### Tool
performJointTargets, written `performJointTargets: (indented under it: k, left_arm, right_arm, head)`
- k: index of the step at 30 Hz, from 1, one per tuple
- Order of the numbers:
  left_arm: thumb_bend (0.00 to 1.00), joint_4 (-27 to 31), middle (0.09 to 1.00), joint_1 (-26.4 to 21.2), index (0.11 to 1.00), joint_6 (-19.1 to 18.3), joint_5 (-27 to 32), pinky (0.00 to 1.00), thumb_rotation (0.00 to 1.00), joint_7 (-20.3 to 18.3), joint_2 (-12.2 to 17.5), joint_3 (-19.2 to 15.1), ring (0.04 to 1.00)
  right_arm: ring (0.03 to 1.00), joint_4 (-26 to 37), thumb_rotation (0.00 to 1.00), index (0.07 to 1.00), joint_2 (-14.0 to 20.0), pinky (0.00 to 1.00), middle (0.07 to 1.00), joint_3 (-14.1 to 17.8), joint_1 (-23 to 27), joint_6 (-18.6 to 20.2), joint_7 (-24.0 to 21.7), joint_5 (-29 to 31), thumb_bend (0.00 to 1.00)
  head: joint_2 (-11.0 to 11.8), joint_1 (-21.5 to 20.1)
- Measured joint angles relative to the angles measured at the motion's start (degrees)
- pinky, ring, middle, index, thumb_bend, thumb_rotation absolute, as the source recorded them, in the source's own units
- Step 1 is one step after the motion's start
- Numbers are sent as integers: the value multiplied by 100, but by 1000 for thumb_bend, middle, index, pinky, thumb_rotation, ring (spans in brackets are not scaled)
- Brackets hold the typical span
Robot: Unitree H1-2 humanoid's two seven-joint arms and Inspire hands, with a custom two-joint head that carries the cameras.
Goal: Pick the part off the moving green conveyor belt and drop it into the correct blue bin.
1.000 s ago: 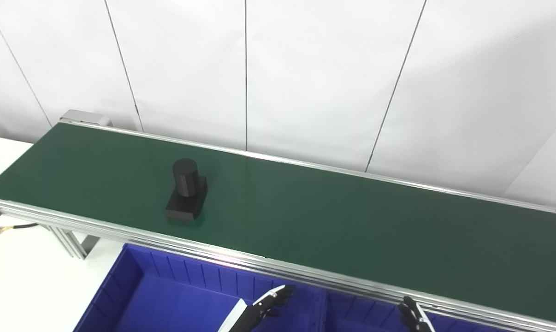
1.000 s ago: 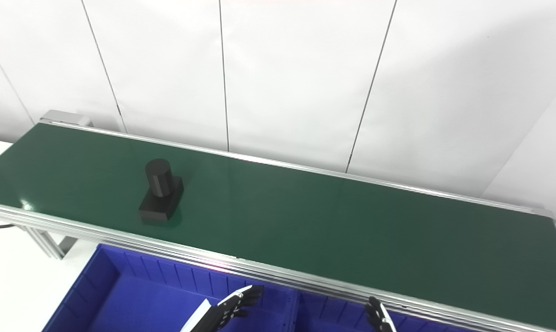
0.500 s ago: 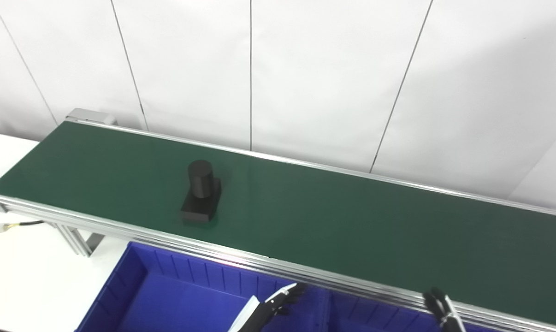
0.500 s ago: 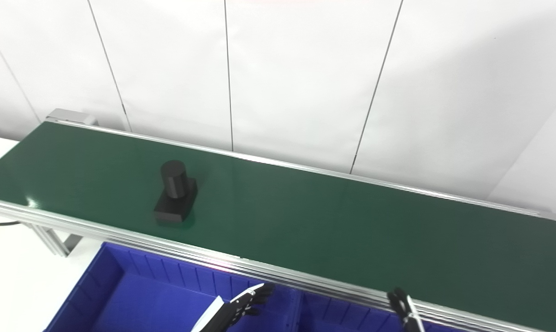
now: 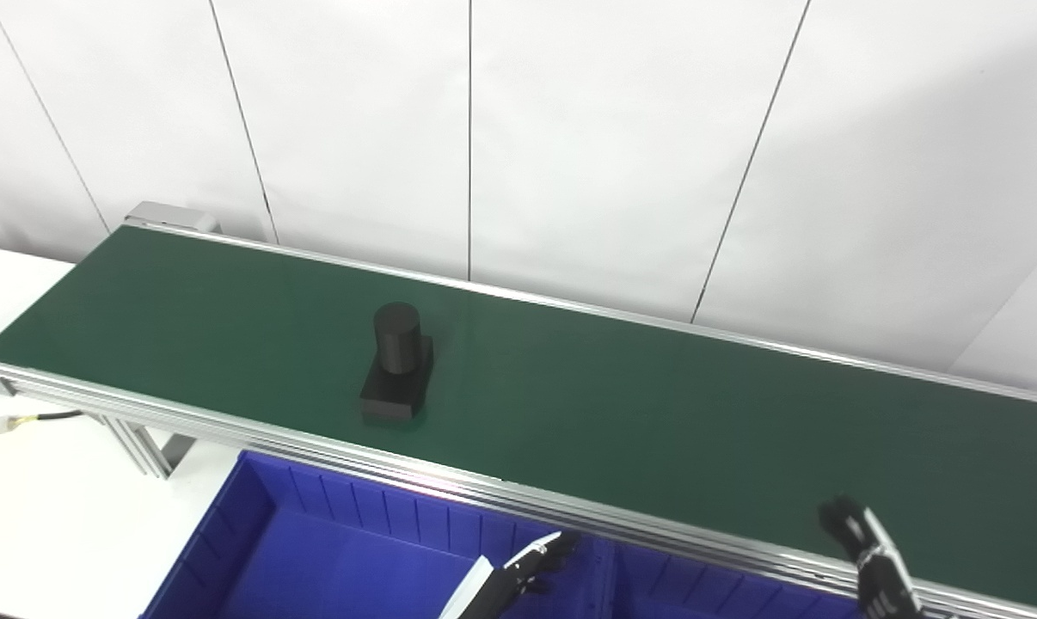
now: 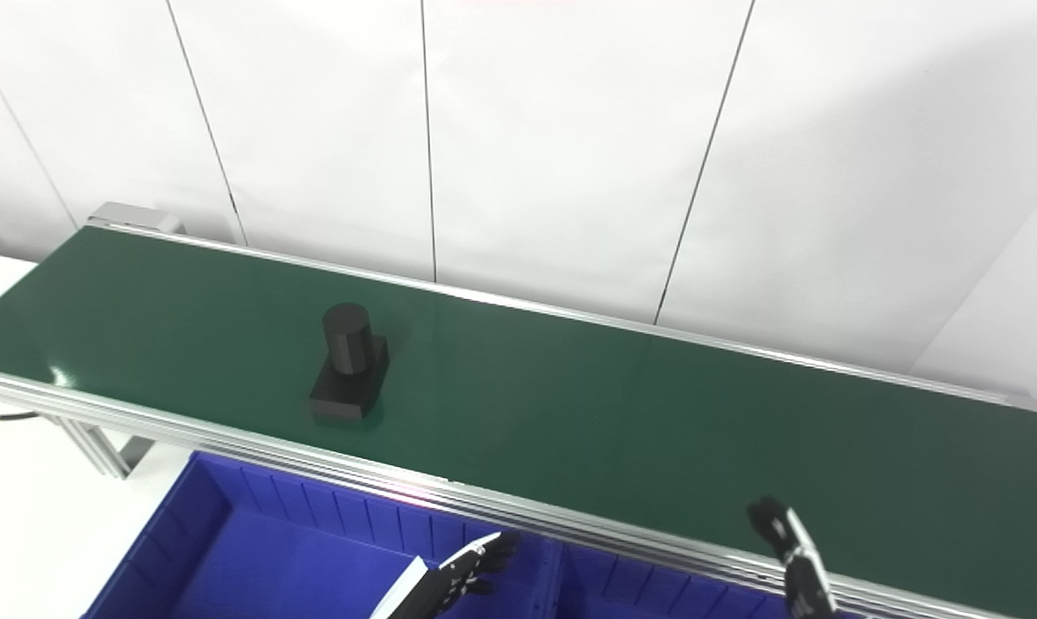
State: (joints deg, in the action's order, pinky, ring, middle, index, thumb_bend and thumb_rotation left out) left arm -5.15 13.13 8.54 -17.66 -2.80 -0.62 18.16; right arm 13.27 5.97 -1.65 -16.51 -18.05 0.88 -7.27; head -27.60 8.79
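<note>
Black and matte, the part (image 5: 396,363) stands on the green conveyor belt (image 5: 622,404) left of its middle and nearer the front rail, an upright cylinder on a flat rectangular base whose long axis runs across the belt, toward the wall. Compared with a second ago it sits farther right along the belt, and the right hand (image 5: 867,554) has risen over the belt's front edge, while the left hand (image 5: 531,563) hovers over the blue bin (image 5: 260,516). Both hands hold nothing; their fingers show, and they are open and extended, not clenched.
</note>
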Motion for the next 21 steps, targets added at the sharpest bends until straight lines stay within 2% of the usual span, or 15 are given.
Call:
performJointTargets:
  k: [2, 4, 5, 6, 7, 10, 21]
  left_arm:
    - [817, 0, 905, -8, 896, 1, 8, 828, 211, 0, -10, 1, 888]
    - [826, 1, 916, -14, 909, 0, 9, 825, 312, -1, -9, 12, 896]
    - [830, 2, 923, -16, 915, 0, 7, 821, 394, -2, -8, 23, 899]
    - [831, 3, 925, -16, 918, -1, 2, 819, 422, -6, -6, 39, 899]
    - [812, 6, 930, -20, 922, -4, -3, 818, 501, -20, -2, 55, 903]
    - [777, 18, 937, -35, 926, -15, 3, 825, 600, -73, 3, 92, 908]
    - [772, -5, 932, -65, 917, -22, 94, 830, 722, -93, -7, 62, 902]
  right_arm:
    - [864, 118, 235, 893, 58, 847, 862, 40, 132, 120, -9, 2, 814]
    - [876, 191, 268, 894, 85, 866, 861, 57, 254, 273, -21, 11, 823]
    - [885, 241, 285, 897, 100, 877, 861, 57, 319, 334, -54, 9, 824]
    - [888, 275, 291, 898, 113, 881, 861, 54, 371, 379, -89, 4, 824]
    - [881, 307, 308, 901, 125, 875, 864, 52, 441, 449, -117, -2, 828]
    - [876, 344, 335, 904, 154, 859, 865, 53, 662, 703, -189, -14, 843]
    - [909, 615, 264, 921, 260, 942, 879, -31, 1294, 1585, -530, -260, 795]
  head:
    - [-18, -9]
    - [-35, -26]
    - [-35, -26]
    - [-35, -35]
    - [-44, -35]
    - [-53, -44]
    - [-53, -105]
